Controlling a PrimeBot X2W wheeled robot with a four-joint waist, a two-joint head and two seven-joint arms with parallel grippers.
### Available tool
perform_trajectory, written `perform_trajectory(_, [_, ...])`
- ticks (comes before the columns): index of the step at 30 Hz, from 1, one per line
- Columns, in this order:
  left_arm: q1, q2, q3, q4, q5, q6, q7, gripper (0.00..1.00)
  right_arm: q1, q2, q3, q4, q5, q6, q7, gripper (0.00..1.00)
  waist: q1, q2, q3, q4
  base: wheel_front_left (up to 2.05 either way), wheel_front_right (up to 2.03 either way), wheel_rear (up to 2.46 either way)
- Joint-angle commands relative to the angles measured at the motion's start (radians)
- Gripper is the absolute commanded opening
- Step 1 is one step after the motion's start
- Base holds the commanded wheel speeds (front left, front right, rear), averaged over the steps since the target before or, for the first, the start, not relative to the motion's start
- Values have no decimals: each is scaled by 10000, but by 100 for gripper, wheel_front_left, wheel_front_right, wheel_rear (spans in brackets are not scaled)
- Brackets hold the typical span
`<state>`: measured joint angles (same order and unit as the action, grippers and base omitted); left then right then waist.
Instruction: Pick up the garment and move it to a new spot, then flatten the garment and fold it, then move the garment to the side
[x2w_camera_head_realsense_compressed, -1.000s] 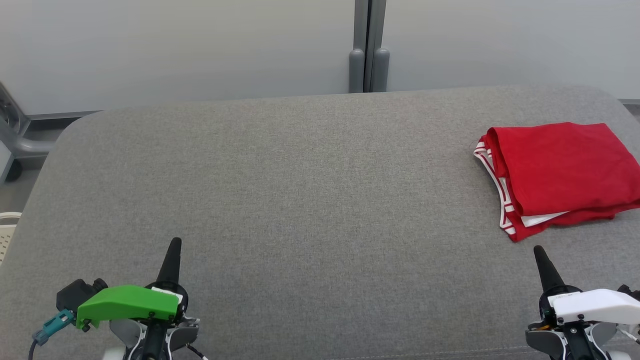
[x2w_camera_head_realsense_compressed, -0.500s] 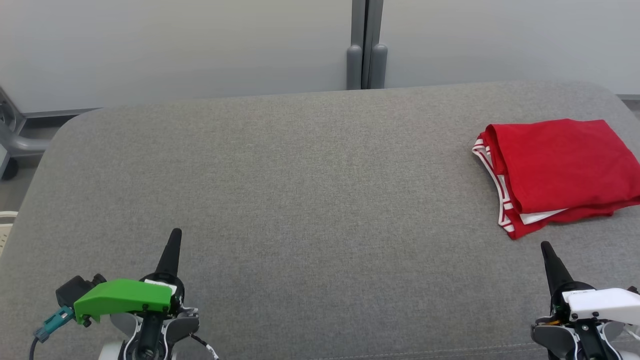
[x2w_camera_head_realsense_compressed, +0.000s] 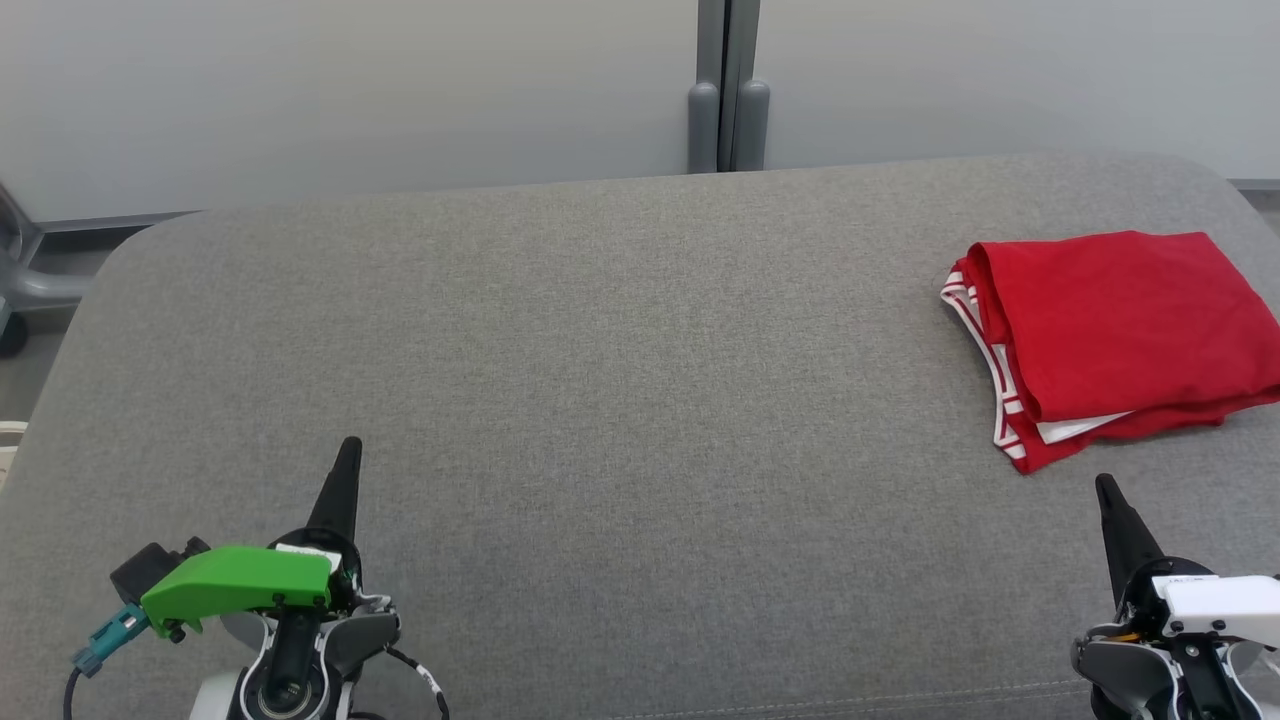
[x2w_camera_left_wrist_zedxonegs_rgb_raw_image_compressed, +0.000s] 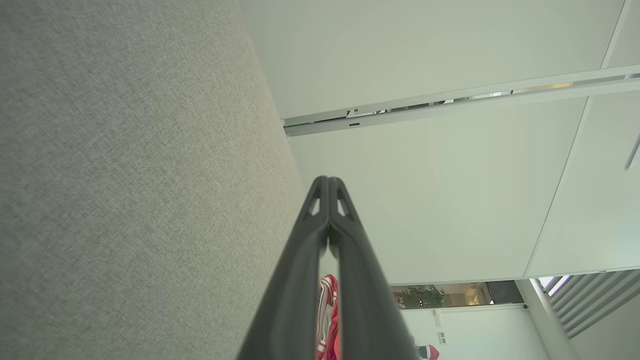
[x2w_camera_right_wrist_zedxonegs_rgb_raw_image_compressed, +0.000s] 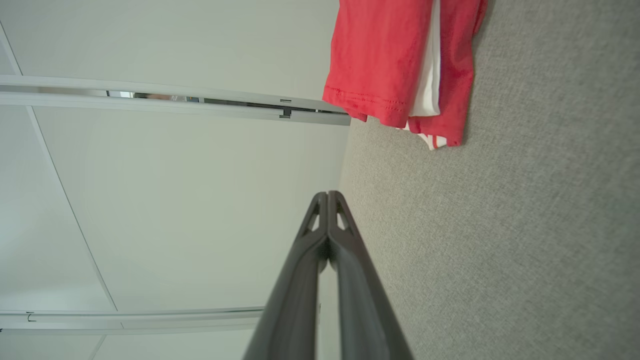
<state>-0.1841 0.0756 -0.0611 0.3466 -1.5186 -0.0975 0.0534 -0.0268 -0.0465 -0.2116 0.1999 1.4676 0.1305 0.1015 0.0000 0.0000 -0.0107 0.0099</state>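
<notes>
Garment (x2w_camera_head_realsense_compressed: 1120, 340) lies folded on the grey cushion (x2w_camera_head_realsense_compressed: 620, 380), at its far right side; I judge the task done. My left gripper (x2w_camera_head_realsense_compressed: 346, 460) and right gripper (x2w_camera_head_realsense_compressed: 1108, 492) sit pinched together, empty, at that cushion's near edge.

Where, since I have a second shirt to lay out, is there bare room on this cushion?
The grey cushion is bare from its left edge across the middle, up to the folded red garment at the right edge. The tightest spot is the narrow strip between the garment's near edge and the right gripper. The left gripper sits near left.
</notes>
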Motion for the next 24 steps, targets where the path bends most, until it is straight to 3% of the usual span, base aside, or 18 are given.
perform_trajectory(1, [-253, -30, 81, -15, -163, -84, 75, 0, -146, -55, -47, -91, 160, 4, 47, 0, 0, 0, 6, -4, 0, 0, 0])
perform_trajectory(24, [-524, -272, 388, 138, -1164, -369, 351, 0, -146, -58, -340, -265, 1521, 4, 334, 0, 0, 0, 142, -104, 0, 0, 0])
